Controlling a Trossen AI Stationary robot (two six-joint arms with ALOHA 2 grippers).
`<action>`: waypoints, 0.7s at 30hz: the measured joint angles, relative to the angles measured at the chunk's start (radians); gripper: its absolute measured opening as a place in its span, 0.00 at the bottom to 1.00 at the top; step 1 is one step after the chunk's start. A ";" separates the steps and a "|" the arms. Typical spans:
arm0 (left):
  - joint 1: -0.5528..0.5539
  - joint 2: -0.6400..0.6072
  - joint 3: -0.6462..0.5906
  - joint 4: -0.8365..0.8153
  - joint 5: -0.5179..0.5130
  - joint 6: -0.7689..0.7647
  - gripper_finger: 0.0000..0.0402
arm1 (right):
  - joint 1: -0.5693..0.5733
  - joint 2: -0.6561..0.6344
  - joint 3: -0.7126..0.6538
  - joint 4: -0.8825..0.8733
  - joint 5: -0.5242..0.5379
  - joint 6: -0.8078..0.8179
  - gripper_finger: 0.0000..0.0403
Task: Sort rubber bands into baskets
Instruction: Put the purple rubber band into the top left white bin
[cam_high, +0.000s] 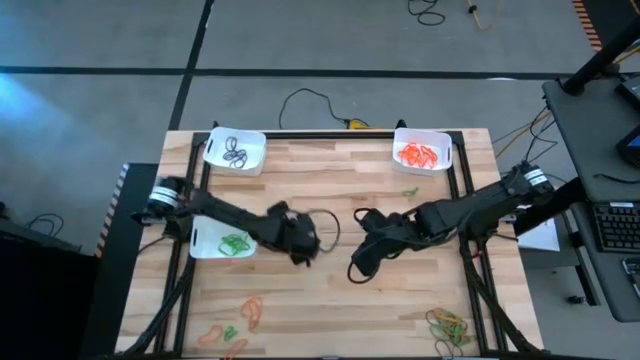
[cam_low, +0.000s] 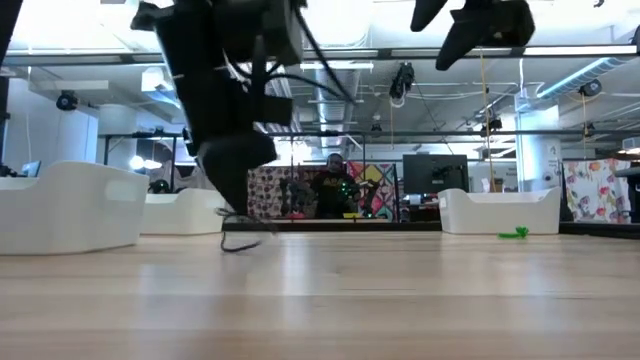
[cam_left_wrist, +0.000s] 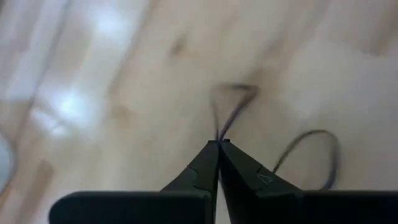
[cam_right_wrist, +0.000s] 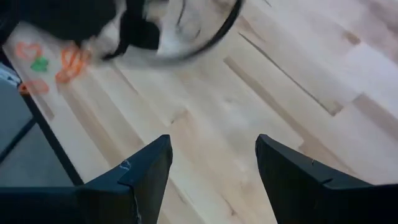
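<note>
My left gripper is over the table's middle, shut on a thin dark rubber band. My right gripper stands open just to its right, higher above the wood, with nothing between its fingers. Three white baskets rest on the table. The far left one holds dark bands, the far right one holds orange bands, and the left one holds green bands. Loose orange and green bands lie near the front edge. My left gripper pinches the dark band partway along, between the very ends of its two fingers. The fingers slant down from the table's left. The band hangs from the tips in two loops; whether its lower end touches the wood I cannot tell.
A single green band lies near the far right basket. A mixed heap of bands sits at the front right corner. Black frame rails run along the table's sides. Bare wood lies between the two far baskets.
</note>
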 joint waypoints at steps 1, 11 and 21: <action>0.019 -0.023 -0.018 -0.001 -0.001 0.003 0.00 | -0.003 0.002 0.002 -0.001 0.000 -0.030 0.56; 0.373 -0.353 -0.146 -0.085 -0.002 0.148 0.00 | -0.190 0.001 0.004 0.069 -0.035 -0.367 0.56; 0.871 -0.616 -0.122 -0.052 -0.004 0.308 0.00 | -0.443 0.000 0.004 0.174 -0.076 -0.718 0.56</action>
